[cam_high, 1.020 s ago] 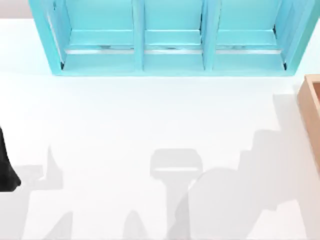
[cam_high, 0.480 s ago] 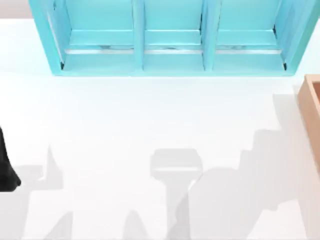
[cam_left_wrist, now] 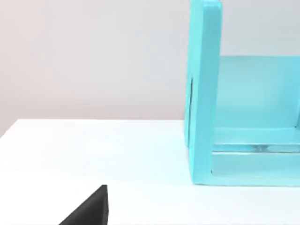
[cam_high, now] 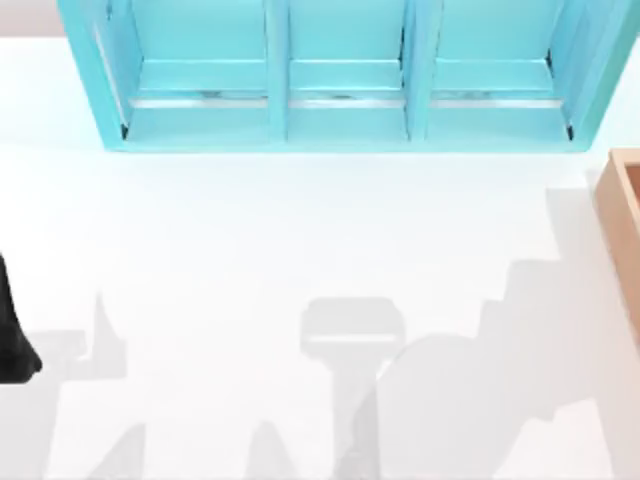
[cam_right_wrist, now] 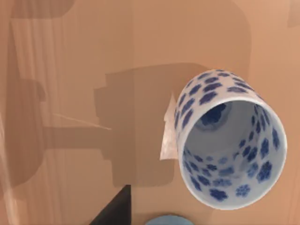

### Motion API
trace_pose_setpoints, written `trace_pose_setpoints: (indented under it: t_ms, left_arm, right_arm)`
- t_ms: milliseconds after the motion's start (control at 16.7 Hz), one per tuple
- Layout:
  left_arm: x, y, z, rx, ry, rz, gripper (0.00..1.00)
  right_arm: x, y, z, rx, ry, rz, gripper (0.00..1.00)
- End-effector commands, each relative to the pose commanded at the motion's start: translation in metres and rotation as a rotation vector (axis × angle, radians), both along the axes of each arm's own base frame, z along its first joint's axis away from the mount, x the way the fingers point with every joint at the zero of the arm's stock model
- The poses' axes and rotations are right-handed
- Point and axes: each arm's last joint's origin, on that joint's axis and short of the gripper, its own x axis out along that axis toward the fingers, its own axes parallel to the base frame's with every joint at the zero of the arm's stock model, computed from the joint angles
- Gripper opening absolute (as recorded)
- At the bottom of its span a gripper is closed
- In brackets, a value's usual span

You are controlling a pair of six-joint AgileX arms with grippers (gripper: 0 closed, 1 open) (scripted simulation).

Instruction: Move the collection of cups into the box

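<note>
Floral cup [cam_right_wrist: 229,140] is lying tilted on the floor of the box [cam_right_wrist: 70,61], with a blue cup's rim [cam_right_wrist: 168,220] peeking up just beside it. Box wall [cam_high: 622,225] is sitting at the table's [cam_high: 300,230] right edge, near the shelf unit [cam_high: 340,75]. The state of either arm's jaws cannot be told.

The floral cup [cam_right_wrist: 229,140] looks like glossy ceramic; the box [cam_right_wrist: 93,56] is matt wood; the shelf [cam_high: 340,80] is smooth and painted.

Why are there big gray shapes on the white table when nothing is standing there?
Those are shadows. In the top view they fall across the table, near the turquoise shelf and the box, probably cast by the arms above. In the right wrist view, a blocky shadow darkens the tan surface beside the floral cup.
</note>
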Motion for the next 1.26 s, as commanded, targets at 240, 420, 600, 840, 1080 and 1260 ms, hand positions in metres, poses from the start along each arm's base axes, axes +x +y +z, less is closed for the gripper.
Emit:
trace_pose_setpoints:
  t_ms: [240, 420, 600, 840, 1080, 1260]
  left_arm:
    - [0.000, 0.000, 0.000, 0.000, 0.000, 0.000, 1.00]
    - [0.000, 0.000, 0.000, 0.000, 0.000, 0.000, 1.00]
    - [0.000, 0.000, 0.000, 0.000, 0.000, 0.000, 1.00]
    - [0.000, 0.000, 0.000, 0.000, 0.000, 0.000, 1.00]
    - [0.000, 0.000, 0.000, 0.000, 0.000, 0.000, 1.00]
    - [0.000, 0.000, 0.000, 0.000, 0.000, 0.000, 1.00]
  right_arm:
    - [0.000, 0.000, 0.000, 0.000, 0.000, 0.000, 1.00]
    - [0.000, 0.000, 0.000, 0.000, 0.000, -0.001, 1.00]
    - [0.002, -0.001, 0.009, 0.001, 0.002, -0.003, 1.00]
    - [0.006, -0.003, 0.050, 0.002, 0.001, -0.006, 1.00]
    - [0.001, -0.001, 0.092, 0.001, 0.001, -0.002, 1.00]
    - [0.000, 0.000, 0.100, 0.000, 0.000, -0.001, 1.00]
